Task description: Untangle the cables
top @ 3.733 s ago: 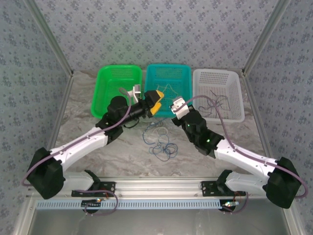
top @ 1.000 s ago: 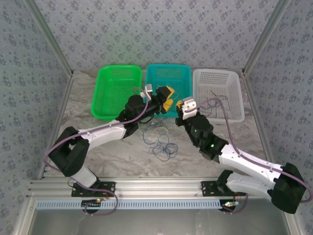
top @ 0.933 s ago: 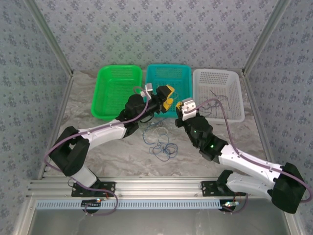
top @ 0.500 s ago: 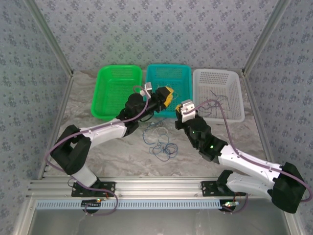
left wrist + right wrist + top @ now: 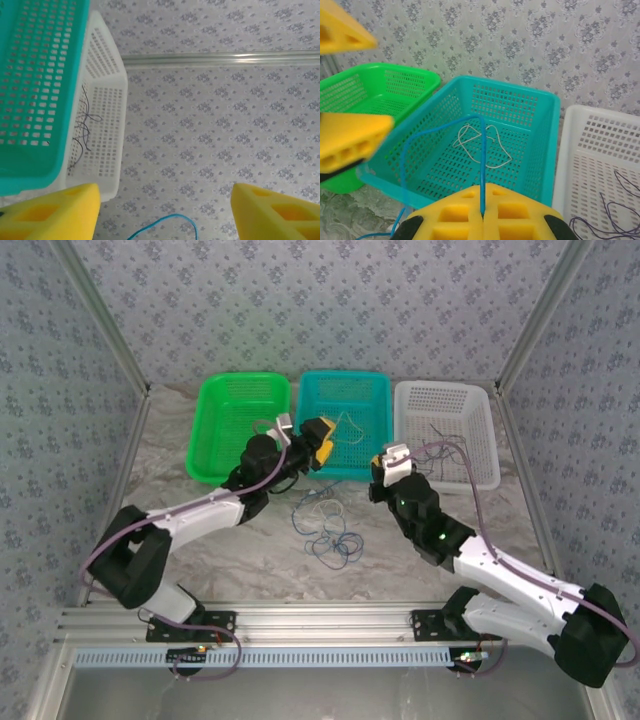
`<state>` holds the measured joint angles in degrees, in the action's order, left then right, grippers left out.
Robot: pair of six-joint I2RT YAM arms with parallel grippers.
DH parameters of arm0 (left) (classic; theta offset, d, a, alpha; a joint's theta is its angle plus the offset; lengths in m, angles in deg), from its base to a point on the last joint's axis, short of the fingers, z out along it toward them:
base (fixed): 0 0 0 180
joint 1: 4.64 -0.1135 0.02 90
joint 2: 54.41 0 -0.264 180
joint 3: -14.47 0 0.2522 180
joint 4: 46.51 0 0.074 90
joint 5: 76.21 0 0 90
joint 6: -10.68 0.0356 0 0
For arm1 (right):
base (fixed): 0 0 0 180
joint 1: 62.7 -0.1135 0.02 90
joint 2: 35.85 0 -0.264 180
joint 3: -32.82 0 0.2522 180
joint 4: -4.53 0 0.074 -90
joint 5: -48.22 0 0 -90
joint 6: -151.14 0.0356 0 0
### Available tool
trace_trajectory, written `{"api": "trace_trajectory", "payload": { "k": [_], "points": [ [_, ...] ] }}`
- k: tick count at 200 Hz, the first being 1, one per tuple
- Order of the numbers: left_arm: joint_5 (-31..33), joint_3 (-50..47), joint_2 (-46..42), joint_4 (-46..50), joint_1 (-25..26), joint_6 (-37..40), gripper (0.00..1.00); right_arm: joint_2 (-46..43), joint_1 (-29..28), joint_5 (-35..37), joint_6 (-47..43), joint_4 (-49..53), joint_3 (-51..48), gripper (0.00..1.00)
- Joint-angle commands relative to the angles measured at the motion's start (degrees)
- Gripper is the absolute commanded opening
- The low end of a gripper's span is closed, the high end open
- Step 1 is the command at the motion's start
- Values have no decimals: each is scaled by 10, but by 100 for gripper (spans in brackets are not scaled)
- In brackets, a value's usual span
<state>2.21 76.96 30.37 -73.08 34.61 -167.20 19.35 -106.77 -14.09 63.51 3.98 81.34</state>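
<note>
A tangle of thin blue, white and dark cables (image 5: 328, 530) lies on the marble table between the two arms. My right gripper (image 5: 483, 192) is shut on a blue cable (image 5: 483, 165). That strand rises from the jaws, arches over and drops away to the left. From above, the right gripper (image 5: 378, 466) hovers by the teal basket's front right corner. My left gripper (image 5: 321, 434) stands open at that basket's front left. Between its yellow fingertips (image 5: 55, 210) a loop of the blue cable (image 5: 170, 219) shows with wide gaps on both sides, untouched.
Three baskets stand in a row at the back. The green basket (image 5: 238, 392) is on the left. The teal basket (image 5: 346, 380) in the middle holds a white cable (image 5: 480, 145). The white basket (image 5: 448, 392) on the right holds dark cables (image 5: 440, 448). Patterned walls close in the table.
The left gripper has drawn back to the left, away from the right gripper, after narrowing and reopening. The right gripper has shifted slightly right, still shut on the blue cable.
</note>
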Motion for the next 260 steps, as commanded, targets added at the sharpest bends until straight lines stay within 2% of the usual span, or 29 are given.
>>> {"api": "trace_trajectory", "payload": {
  "k": [1, 25, 56, 82, 108, 162, 233, 260],
  "points": [
    [14, -2, -61, 47, -1, 58, 75, -5, 11, 3, -3, 1, 21, 0],
    [-19, 4, -77, 78, 4, 90, 82, 1, 20, -15, -2, -9, 30, 0],
    [-56, -7, -80, 93, 12, 148, 82, -1, 40, -46, 37, 16, 54, 0],
    [-68, -1, -69, 125, 27, 196, 72, -14, 64, -108, 95, 17, 59, 0],
    [-62, 9, -64, 142, 28, 238, 70, -21, 71, -164, 122, 33, 72, 0],
    [-81, 37, -51, 146, 36, 307, 69, -23, 74, -210, 153, 45, 85, 0],
    [-106, 60, -27, 128, 44, 343, 66, -23, 74, -232, 178, 53, 93, 0],
    [-103, 63, -23, 131, 44, 352, 55, -26, 73, -245, 191, 56, 94, 0]
  ]
}}
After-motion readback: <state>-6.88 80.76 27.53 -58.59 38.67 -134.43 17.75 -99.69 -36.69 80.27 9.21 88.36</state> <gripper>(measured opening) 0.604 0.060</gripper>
